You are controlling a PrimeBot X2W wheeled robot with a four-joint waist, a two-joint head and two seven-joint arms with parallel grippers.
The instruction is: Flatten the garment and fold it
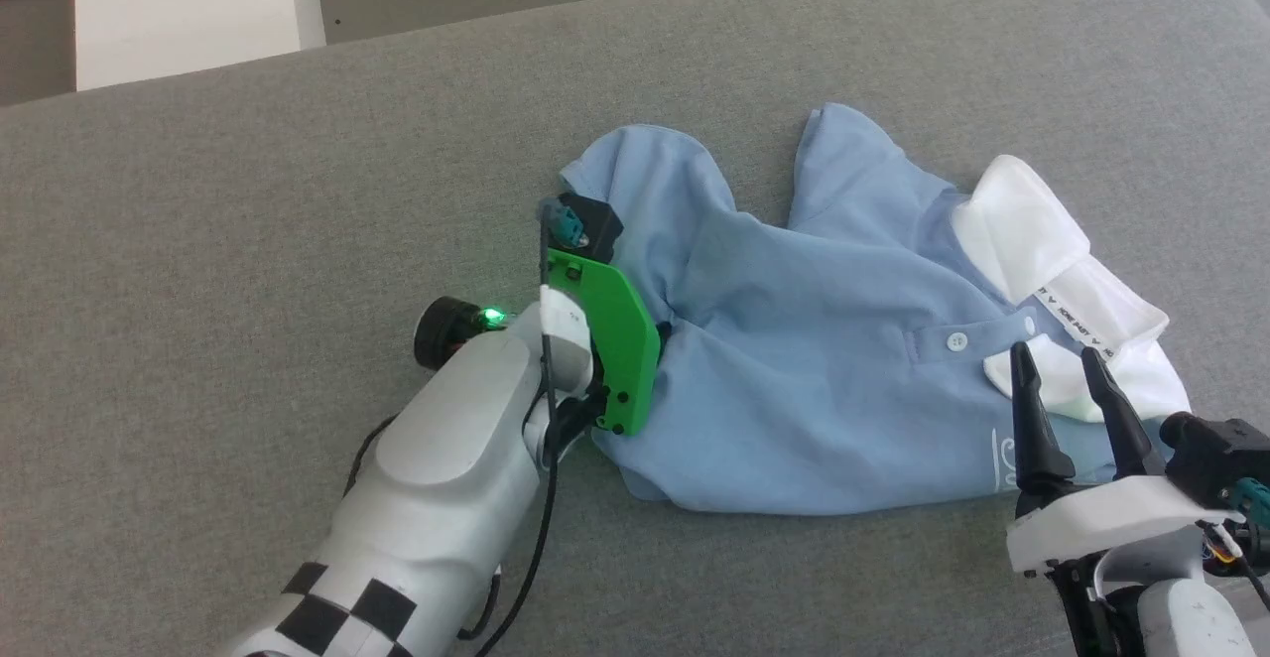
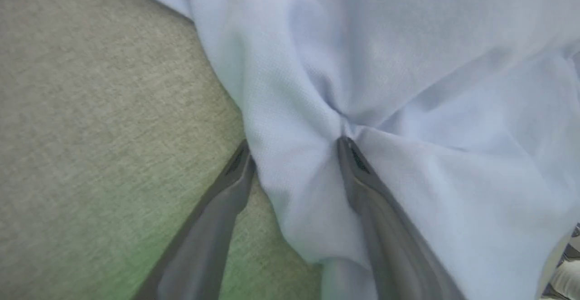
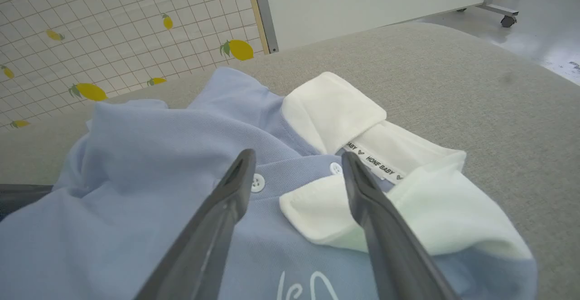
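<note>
Garment (image 1: 824, 379) lies crumpled on the grey upholstered surface (image 1: 298, 191), right of centre in the head view: white collar (image 1: 1032, 230) flipped up at the right end, placket button (image 1: 956, 341) and chest logo (image 1: 1000, 459) facing up, body bunched into two humps toward the far side, nothing folded yet. Left gripper (image 2: 294, 145) is at the garment's left edge, hidden in the head view behind the green wrist plate (image 1: 610, 339). In the left wrist view its jaws stand wide and straddle a ridge of blue cloth, one finger on the bare grey surface just outside the edge, the other pressed into a pucker of fabric; nothing is pinched. Right gripper (image 1: 1054, 354) has its jaws wide too, empty, poised over the placket and the near collar flap. It appears clear of the cloth, though contact cannot be settled from these views. Judgement: flattening step, at the point of taking hold; folding is not begun. Next move, as I read it: left jaws to close on the ridge between them, taking one edge rather than several layers; right to drop onto a shoulder or collar-side edge and close; then draw the two holds apart to spread the body flat. Risk: the pucker slips out as the jaws close
</note>
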